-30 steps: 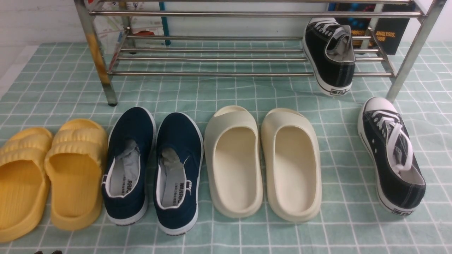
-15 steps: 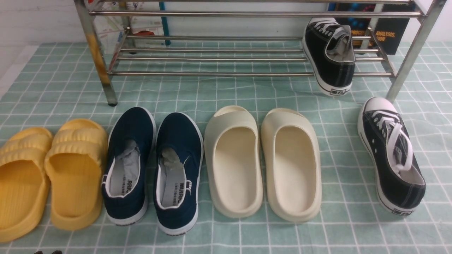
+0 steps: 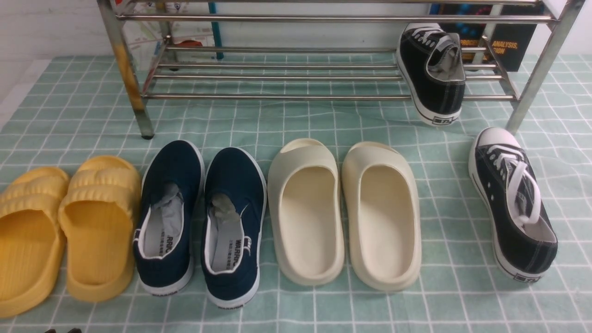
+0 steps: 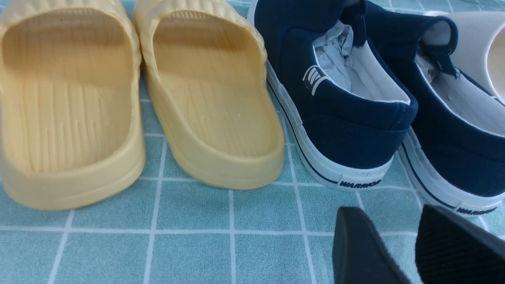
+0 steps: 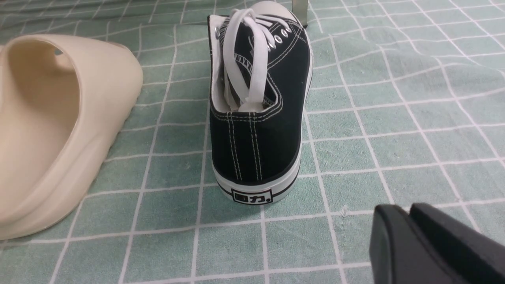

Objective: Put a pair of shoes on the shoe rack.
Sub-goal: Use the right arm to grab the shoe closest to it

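One black canvas sneaker (image 3: 432,74) lies on the lower shelf of the steel shoe rack (image 3: 277,97) at the right end, its heel hanging over the front bar. The other black sneaker (image 3: 511,203) stands on the cloth at the right, near the rack's right leg; in the right wrist view (image 5: 258,118) its heel faces me. My right gripper (image 5: 406,211) is shut and empty, low over the cloth behind and to one side of that heel. My left gripper (image 4: 388,213) is open and empty behind the navy slip-ons, and only its tips show in the front view (image 3: 62,330).
In a row in front of the rack stand yellow slides (image 3: 64,226), navy slip-ons (image 3: 199,217) and cream slides (image 3: 344,212), all on a green checked cloth (image 3: 453,286). A dark book (image 3: 506,41) leans behind the rack. The rack's left leg (image 3: 127,74) reflects the yellow slides.
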### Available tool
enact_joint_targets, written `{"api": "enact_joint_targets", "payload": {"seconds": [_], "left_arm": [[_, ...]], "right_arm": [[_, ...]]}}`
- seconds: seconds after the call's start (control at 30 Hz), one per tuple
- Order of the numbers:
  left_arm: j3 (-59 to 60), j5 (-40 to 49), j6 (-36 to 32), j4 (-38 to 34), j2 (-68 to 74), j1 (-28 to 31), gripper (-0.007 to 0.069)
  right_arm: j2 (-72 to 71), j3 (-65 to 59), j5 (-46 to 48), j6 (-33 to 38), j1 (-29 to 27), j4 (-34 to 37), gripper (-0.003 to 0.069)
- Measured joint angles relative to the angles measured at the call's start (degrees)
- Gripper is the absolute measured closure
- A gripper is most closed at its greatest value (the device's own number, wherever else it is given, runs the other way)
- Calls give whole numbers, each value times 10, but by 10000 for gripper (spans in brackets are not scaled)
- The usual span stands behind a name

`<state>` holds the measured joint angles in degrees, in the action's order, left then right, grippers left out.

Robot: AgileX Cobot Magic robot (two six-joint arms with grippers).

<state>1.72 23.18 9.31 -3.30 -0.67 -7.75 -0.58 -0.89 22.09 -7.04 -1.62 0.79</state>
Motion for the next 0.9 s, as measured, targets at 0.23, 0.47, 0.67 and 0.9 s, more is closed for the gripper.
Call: {"api": "enact_joint_targets", "payload": {"seconds": [0.23, 0.47, 0.67, 0.9], "left_arm": [[0, 0, 0, 0, 0, 0, 386], [0, 0, 0, 0, 0, 0, 386], [0, 0, 0, 0, 0, 0, 386], [0, 0, 0, 0, 0, 0, 386]], "right_arm": [[0, 0, 0, 0, 0, 0, 563], [0, -7, -61, 0, 0, -19, 554], [0, -7, -279, -2, 0, -85, 547], [0, -7, -468, -51, 0, -106, 539]]}}
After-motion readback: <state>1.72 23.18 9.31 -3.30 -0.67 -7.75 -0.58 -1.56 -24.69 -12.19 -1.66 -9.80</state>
